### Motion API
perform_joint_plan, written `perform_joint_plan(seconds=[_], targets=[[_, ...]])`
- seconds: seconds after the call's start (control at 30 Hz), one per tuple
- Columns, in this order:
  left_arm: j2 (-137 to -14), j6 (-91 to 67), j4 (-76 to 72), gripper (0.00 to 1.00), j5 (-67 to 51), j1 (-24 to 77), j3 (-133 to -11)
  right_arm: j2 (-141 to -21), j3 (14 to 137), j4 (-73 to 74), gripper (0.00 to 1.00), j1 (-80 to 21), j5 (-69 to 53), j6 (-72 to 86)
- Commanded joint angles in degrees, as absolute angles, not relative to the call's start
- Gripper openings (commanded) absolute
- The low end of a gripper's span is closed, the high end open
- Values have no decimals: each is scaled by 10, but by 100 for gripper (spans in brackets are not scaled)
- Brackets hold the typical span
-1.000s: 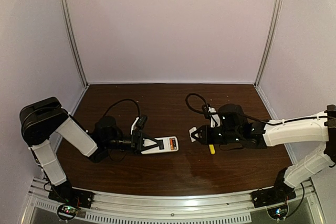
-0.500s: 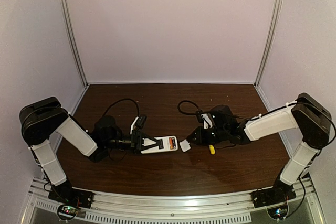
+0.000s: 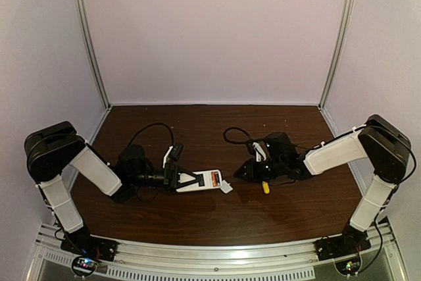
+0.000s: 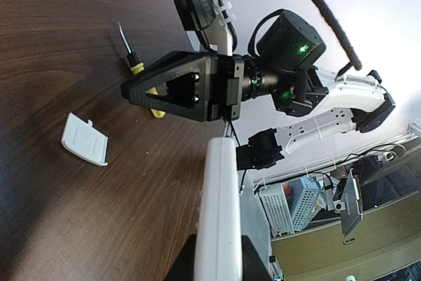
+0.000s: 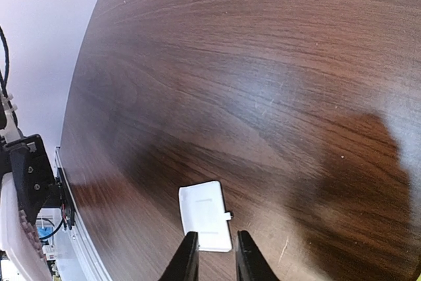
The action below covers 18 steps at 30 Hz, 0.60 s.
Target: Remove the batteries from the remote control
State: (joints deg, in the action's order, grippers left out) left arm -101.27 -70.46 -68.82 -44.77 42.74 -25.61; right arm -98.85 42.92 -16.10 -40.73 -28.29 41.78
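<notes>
Dark wood-grain table (image 3: 197,218) boxed in by pale lilac walls (image 3: 210,31) and aluminium corner posts (image 3: 89,37).
Left gripper (image 3: 186,180) clamps the remote control (image 3: 200,181), with the batteries (image 3: 214,178) seated in its open end. Right gripper (image 3: 240,172), nearly closed and empty, hangs beside the flat white cover piece (image 3: 226,187).

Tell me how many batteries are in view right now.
1: an orange-toned battery in the open end of the remote control. A second may sit beside it, too small to tell.

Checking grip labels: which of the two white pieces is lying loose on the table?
The small flat cover; the remote sits clamped in the left gripper.
</notes>
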Motion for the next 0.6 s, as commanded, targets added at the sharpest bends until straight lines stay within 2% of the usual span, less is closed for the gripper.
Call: perform_joint_plan(seconds=[0.0,0.07,0.27,0.5,0.57], targets=[[-1008,-691,-704,0,-446,423,-258,-948,417,-159,24,-405,-284,408],[-1008,-688,-701,0,-446,423,-258,-931,409,-157,29,-405,-282,406],[-1008,-661,-665,0,-454,423,-276,-876,384,-132,55,-405,-275,390],[-1009,-629,-619,0,-464,423,-296,-805,356,-103,76,-405,-299,362],[-1010,-617,-607,0,-470,424,-304,-791,346,-111,80,-406,-321,361]])
